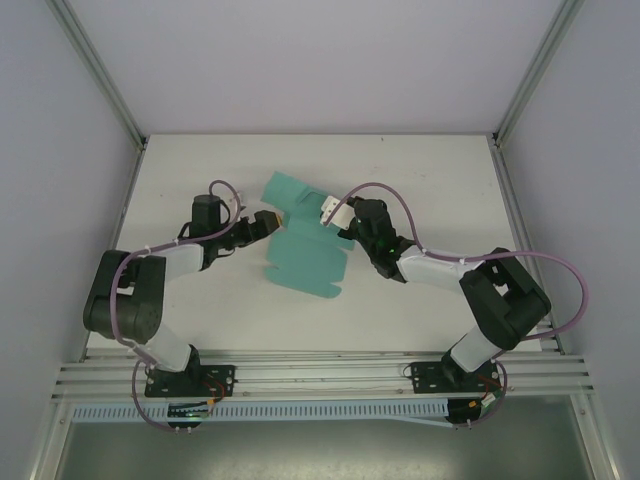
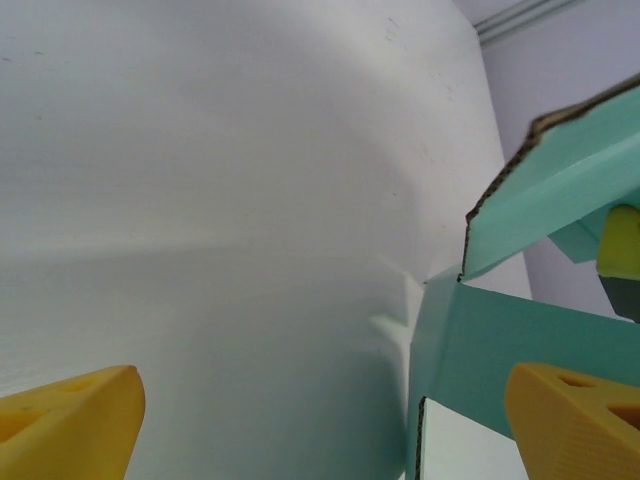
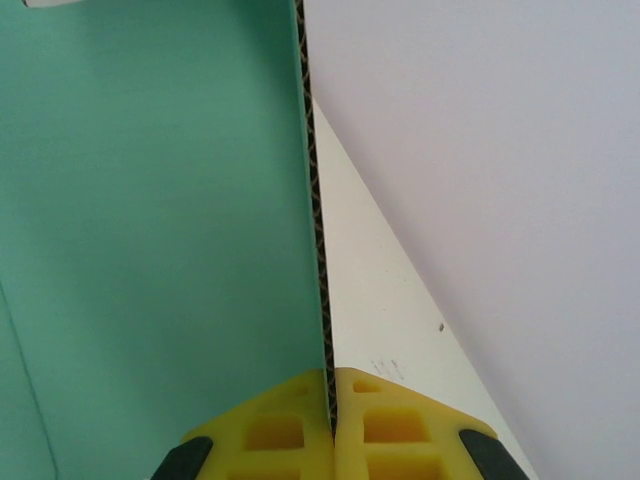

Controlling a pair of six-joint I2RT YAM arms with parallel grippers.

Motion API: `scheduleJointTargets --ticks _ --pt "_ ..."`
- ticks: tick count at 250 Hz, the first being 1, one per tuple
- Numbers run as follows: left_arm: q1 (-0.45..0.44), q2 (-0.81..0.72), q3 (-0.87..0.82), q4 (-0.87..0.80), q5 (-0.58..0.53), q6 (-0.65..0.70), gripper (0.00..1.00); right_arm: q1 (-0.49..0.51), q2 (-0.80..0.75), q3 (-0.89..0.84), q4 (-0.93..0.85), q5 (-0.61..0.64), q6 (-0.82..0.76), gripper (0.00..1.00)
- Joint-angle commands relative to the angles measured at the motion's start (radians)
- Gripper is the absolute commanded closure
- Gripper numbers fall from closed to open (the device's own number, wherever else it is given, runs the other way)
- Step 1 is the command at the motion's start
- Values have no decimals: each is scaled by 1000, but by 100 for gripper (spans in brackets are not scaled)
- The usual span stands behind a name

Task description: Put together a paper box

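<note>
While the box lies on the worktop, one panel's edge is pinched by the right hand. The left hand is held spread just beside the box.

We see a white table across the middle of the top view. On it, just above centre, lies the paper box, a teal die-cut sheet, its upper-left flap tilted up off the surface.

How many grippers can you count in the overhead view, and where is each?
2. The left gripper sits open beside the left edge of the paper box; the right gripper is shut on its upper right edge.
</note>
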Motion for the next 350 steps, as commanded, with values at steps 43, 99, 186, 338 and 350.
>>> scheduleJointTargets --ticks 43,99,186,338,350 --pt "-33 83 0 196 134 -13 21 2 -2 21 59 -65 83 100" --pt "-67 168 49 229 130 -39 41 10 0 20 62 -77 100 100" --pt "-78 163 37 226 56 -51 66 14 2 5 55 -80 108 100" --pt "-68 -212 35 -303 -350 188 2 -11 26 34 -16 -18 -103 100" --pt "-57 -223 65 -358 -377 208 2 -10 31 38 -30 -21 -134 100"
